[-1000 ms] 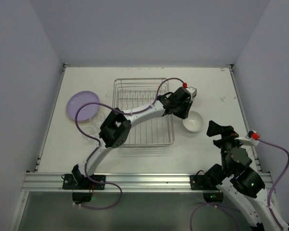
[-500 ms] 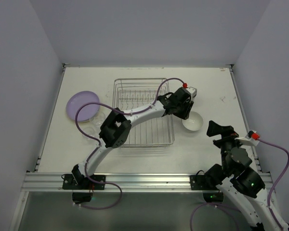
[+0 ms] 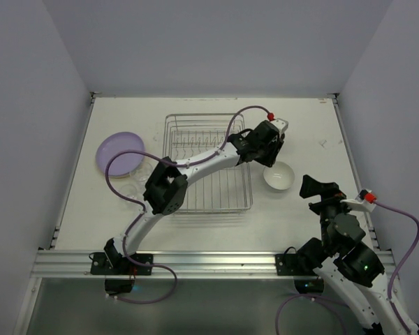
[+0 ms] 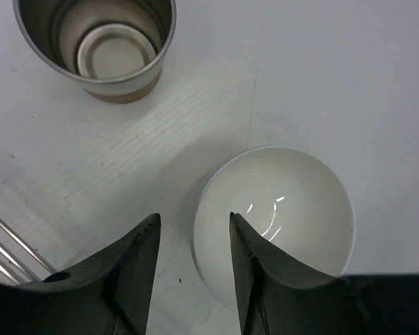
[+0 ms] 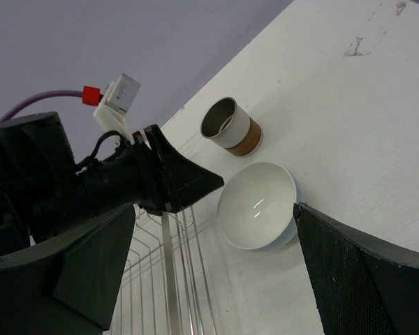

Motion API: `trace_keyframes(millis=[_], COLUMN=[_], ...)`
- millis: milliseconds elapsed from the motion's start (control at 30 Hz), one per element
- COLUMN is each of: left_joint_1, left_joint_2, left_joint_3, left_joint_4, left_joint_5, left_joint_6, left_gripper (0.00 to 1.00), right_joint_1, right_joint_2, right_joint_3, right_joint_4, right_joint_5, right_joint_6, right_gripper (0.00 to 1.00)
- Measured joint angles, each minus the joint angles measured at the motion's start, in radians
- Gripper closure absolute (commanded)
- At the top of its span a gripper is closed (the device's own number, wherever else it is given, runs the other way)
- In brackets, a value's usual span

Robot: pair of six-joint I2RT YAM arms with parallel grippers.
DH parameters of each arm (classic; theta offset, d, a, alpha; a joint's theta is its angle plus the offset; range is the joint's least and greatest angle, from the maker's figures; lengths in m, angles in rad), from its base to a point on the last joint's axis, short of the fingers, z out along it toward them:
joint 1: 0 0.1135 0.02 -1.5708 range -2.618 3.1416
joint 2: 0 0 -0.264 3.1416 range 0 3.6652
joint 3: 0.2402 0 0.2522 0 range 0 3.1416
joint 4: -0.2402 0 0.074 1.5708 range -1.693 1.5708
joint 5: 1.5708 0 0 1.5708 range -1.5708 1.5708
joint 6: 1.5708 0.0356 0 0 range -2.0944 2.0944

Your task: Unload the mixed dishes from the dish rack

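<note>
The white bowl (image 3: 278, 176) sits upright on the table (image 3: 307, 132) at the dish rack's (image 3: 216, 197) 3 o'clock, near the brown cup (image 5: 230, 127), so count it unloaded. Your left gripper (image 4: 193, 218) hovers above it, parted and empty. Your right gripper (image 5: 215, 208) gapes wide, also empty.

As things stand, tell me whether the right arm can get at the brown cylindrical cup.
Probably, but not straight in: the white bowl sits between the right gripper and the brown cylindrical cup, and the left gripper hangs open close beside both.

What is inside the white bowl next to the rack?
Nothing: the bowl looks empty, only light glints. Its near edge is hidden behind the left gripper.
</note>
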Motion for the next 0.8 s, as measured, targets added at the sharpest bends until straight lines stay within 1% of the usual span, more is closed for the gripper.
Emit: trace_keyframes(millis=[100, 300, 400, 600, 633, 700, 733, 800], left_joint_1=[0.005, 0.015, 0.016, 0.016, 0.016, 0.016, 0.016, 0.016], left_joint_2=[-0.016, -0.081, -0.143, -0.333, -0.376, -0.47, -0.516, -0.613], left_joint_3=[0.029, 0.012, -0.044, -0.229, -0.275, -0.372, -0.414, -0.498], left_joint_4=[0.003, 0.014, 0.035, 0.102, 0.13, 0.169, 0.184, 0.22], left_joint_5=[-0.018, -0.046, -0.06, -0.07, -0.068, -0.065, -0.065, -0.063], left_joint_6=[0.026, 0.091, 0.114, 0.135, 0.136, 0.141, 0.142, 0.148], left_gripper=[0.49, 0.46, 0.45, 0.41, 0.35, 0.28, 0.22, 0.16], right_joint_1=[0.0, 0.0, 0.0, 0.0, 0.0, 0.0, 0.0, 0.0], right_joint_2=[0.0, 0.0, 0.0, 0.0, 0.0, 0.0, 0.0, 0.0], right_joint_3=[0.0, 0.0, -0.001, -0.012, -0.012, -0.013, -0.015, -0.019], right_joint_4=[0.0, 0.0, 0.002, 0.003, 0.006, 0.016, 0.023, 0.031], right_joint_5=[0.0, 0.0, 0.0, -0.003, -0.005, -0.016, -0.023, -0.031], right_joint_6=[0.0, 0.0, 0.0, -0.001, -0.005, -0.013, -0.018, -0.027], right_gripper=[0.01, 0.01, 0.01, 0.01, 0.01, 0.01, 0.01, 0.01])
